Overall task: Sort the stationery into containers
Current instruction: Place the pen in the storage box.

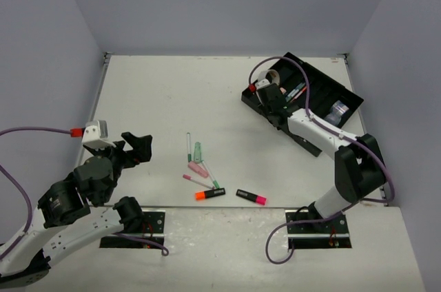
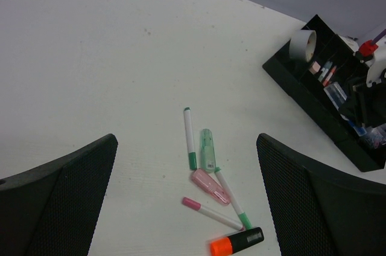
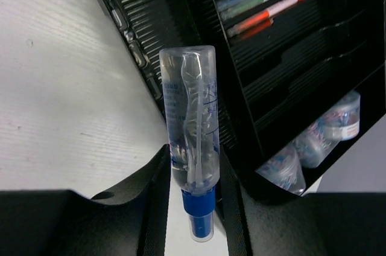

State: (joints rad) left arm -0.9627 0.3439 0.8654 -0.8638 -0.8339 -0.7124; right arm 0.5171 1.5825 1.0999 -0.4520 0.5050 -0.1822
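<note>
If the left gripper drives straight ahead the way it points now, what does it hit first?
Likely the grey wall behind the table, as the left gripper points nearly level, well above the loose stationery; depth is unclear.

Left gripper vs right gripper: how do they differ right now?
The left gripper is wide open and empty; the right gripper is closed on a clear bottle with a blue cap. The left gripper sits over bare table, to the left of the loose stationery; the right gripper is at the edge of the black tray. Both have two black fingers.
</note>
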